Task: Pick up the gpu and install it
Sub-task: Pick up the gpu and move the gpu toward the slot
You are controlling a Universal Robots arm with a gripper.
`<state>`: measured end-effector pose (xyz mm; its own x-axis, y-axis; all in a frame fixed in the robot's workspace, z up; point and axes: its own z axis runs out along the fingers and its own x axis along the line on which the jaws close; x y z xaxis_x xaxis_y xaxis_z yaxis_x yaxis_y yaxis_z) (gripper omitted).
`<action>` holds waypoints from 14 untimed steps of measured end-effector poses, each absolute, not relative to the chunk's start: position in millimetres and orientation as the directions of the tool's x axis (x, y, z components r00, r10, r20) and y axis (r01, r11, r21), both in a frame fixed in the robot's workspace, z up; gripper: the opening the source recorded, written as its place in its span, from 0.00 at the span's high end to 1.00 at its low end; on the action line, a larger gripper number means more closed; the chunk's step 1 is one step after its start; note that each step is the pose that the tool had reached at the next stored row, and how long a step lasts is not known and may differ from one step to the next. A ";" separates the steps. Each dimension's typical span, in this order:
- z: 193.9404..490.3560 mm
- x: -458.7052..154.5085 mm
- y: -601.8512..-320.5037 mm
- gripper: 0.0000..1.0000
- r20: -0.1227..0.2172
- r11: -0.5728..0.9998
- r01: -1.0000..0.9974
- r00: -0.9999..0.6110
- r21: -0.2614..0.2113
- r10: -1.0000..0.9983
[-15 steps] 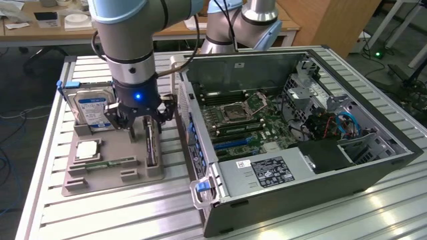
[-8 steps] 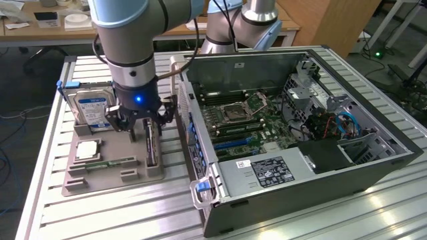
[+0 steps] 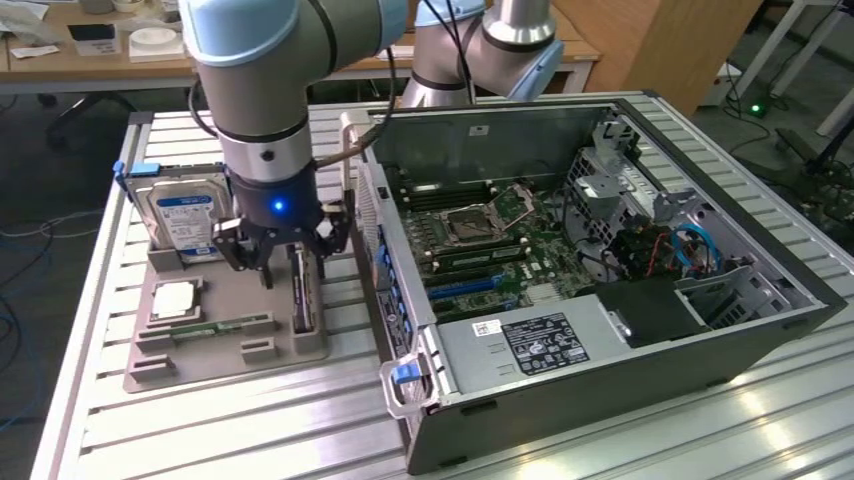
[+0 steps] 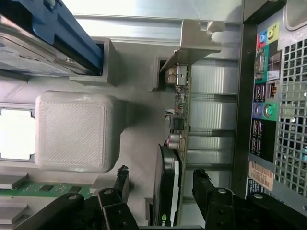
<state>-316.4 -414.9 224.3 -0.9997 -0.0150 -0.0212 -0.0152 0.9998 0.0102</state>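
Note:
The gpu (image 3: 303, 292) stands on edge in a slot of the grey holder tray (image 3: 227, 352), to the exterior view's left of the open computer case (image 3: 587, 260). In the wrist view the gpu (image 4: 176, 120) is edge-on: a green board with a dark cooler and a silver end bracket (image 4: 196, 40). My gripper (image 3: 283, 258) hangs just above it, open. One black finger (image 4: 120, 179) stands on each side of the card, the other finger (image 4: 201, 184) on the case side, with a gap to the card on both sides. Nothing is held.
On the tray a hard drive (image 3: 187, 215) in a blue carrier stands upright, with a processor (image 3: 174, 298) lying flat and a memory stick (image 3: 220, 327) standing on edge. The case's rear wall (image 4: 268, 110) rises close beside the gpu. Inside lies the motherboard (image 3: 481, 240) with blue slots (image 3: 461, 288).

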 end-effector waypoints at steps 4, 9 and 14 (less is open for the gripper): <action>218.1 -316.3 -414.8 0.35 -0.021 1.000 -0.015 -1.000 0.010 -0.015; 216.2 -315.5 -413.7 0.35 -0.021 1.000 -0.014 -1.000 0.006 -0.014; 216.1 -315.4 -413.6 0.35 -0.021 1.000 -0.014 -1.000 0.006 -0.014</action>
